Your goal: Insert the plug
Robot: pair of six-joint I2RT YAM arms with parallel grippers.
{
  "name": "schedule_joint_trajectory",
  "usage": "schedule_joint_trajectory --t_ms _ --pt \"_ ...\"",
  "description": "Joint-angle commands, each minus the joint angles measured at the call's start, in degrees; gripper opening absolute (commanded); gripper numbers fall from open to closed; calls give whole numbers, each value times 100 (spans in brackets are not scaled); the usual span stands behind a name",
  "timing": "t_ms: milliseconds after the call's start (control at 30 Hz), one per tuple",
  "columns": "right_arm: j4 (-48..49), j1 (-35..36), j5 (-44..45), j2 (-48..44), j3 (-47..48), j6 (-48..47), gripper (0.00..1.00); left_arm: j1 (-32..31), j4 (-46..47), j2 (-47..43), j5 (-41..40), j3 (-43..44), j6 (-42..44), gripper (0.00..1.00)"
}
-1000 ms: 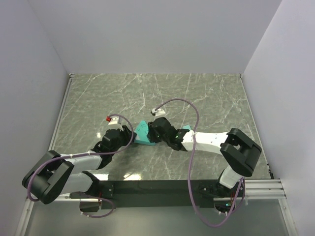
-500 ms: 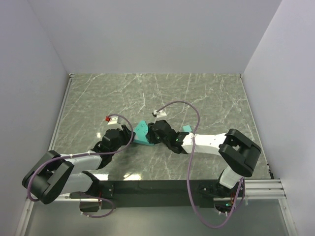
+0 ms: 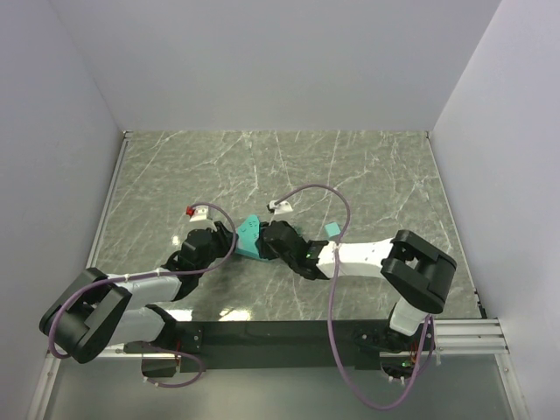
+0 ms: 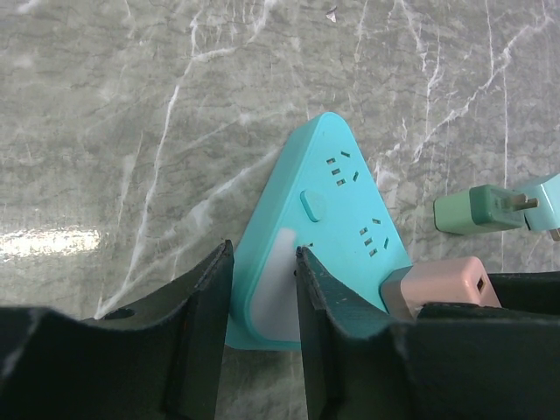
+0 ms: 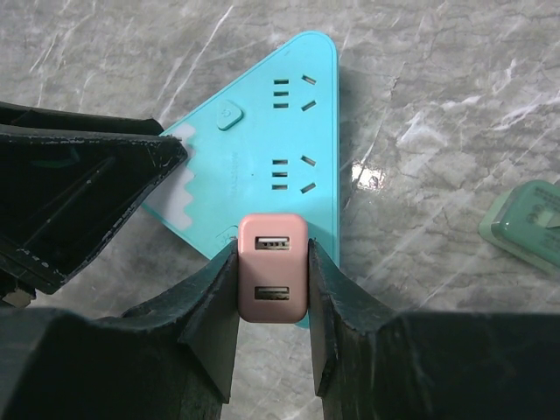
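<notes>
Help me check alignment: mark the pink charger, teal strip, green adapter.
pink charger (image 5: 272,278): right wrist view, USB face.
teal strip (image 5: 293,136): right wrist view, between sockets.
green adapter (image 4: 468,210): left wrist view, body.

Pink two-port plug (image 5: 272,278) at edge of flat, teal, triangular strip (image 5: 262,131).

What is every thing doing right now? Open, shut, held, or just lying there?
power strip: flat on table, visible sockets empty.
pink plug: held at the strip's near edge.
green plug: lying loose.
left hand: shut on power strip.
right hand: shut on pink plug.
</notes>
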Motion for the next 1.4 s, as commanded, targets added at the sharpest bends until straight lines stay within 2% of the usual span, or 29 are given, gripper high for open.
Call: schedule_joint_trajectory --t_ms 0,300,567,633,667,733,767,867,1067,1200,1300,1367 --pt "-1720 518 -1116 1010 -438 511 0 -109 -193 94 579 82 -36 38" --pt "-1765 747 -1055 1195 -525 863 0 -109 -149 94 606 65 -44 38" --pt "-2099 660 -432 756 -95 574 1 -109 -228 85 544 109 -9 40" --pt "-2169 589 -334 589 89 416 12 -117 -281 50 492 135 8 44" --pt "-2187 571 -160 536 142 363 29 -109 -290 58 483 144 8 46" --pt "-2213 510 -27 326 291 205 40 -109 -325 15 439 153 17 50" --pt "-2205 492 17 238 327 161 50 -117 -360 6 430 153 17 51" --pt "-2126 404 175 -87 397 -6 63 -109 -395 -100 360 153 35 53" --pt "-1906 343 624 -869 345 -305 73 -109 -492 -346 281 153 61 54" --pt "-1748 264 913 -1703 178 -568 75 -109 -597 -539 158 179 105 55" --pt "-1651 53 1116 -2116 2 -701 76 -109 -694 -732 105 231 149 59" --pt "-1520 -113 1116 -2250 -191 -797 76 -109 -773 -855 52 249 158 66"
